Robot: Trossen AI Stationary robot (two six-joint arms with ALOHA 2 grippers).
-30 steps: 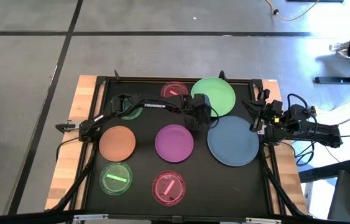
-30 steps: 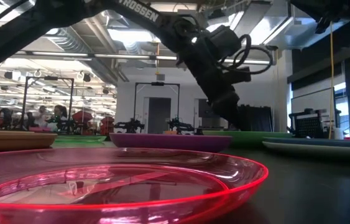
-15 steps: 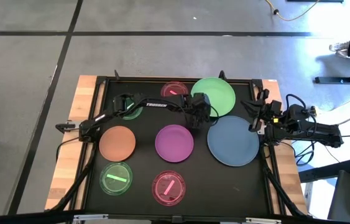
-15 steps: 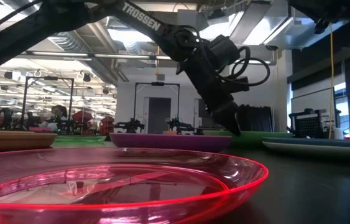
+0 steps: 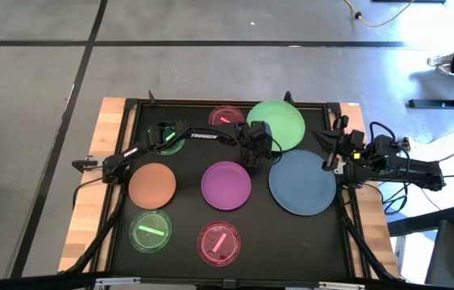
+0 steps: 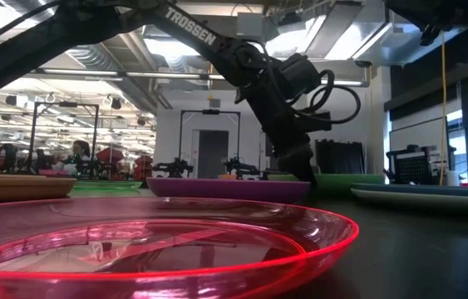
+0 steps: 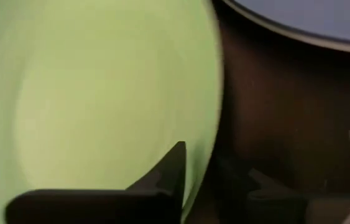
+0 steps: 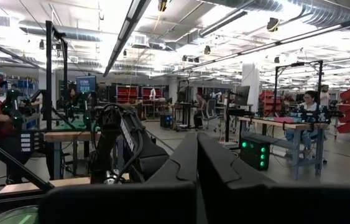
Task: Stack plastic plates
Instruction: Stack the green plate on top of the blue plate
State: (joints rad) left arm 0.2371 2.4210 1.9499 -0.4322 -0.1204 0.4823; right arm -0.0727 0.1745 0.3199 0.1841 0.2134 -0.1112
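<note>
A large green plate (image 5: pixel 281 121) lies flat at the far middle of the black tabletop, with a large blue plate (image 5: pixel 301 184) just near-right of it. My left gripper (image 5: pixel 257 155) is open and down at the green plate's near-left rim. In the left wrist view, one finger (image 7: pixel 173 167) stands over the green plate (image 7: pixel 87 93). The other finger (image 7: pixel 252 186) is outside the rim, over the dark table. My right gripper (image 8: pixel 197 146) is shut and waits at the table's right edge (image 5: pixel 331 151). No pale white plate shows. My left gripper comes at the green plate's near-left rim (image 7: pixel 211 118) from above, slanting down, with one finger over the plate and one outside it. I cannot tell whether either finger touches the rim. The plate lies flat on the table.
A purple plate (image 5: pixel 226 184) and an orange-brown plate (image 5: pixel 152 184) lie mid-table. Small translucent green (image 5: pixel 151 231) and pink (image 5: pixel 218 242) plates lie near the front edge. Another small pink plate (image 5: pixel 226 118) lies at the far middle and a small green plate (image 5: pixel 168 143) at the far left. People work in the room behind.
My left gripper has come down from above the table to the green plate's near-left rim and shifted slightly toward the table's left. Its arm has tipped more upright. No plate has moved.
</note>
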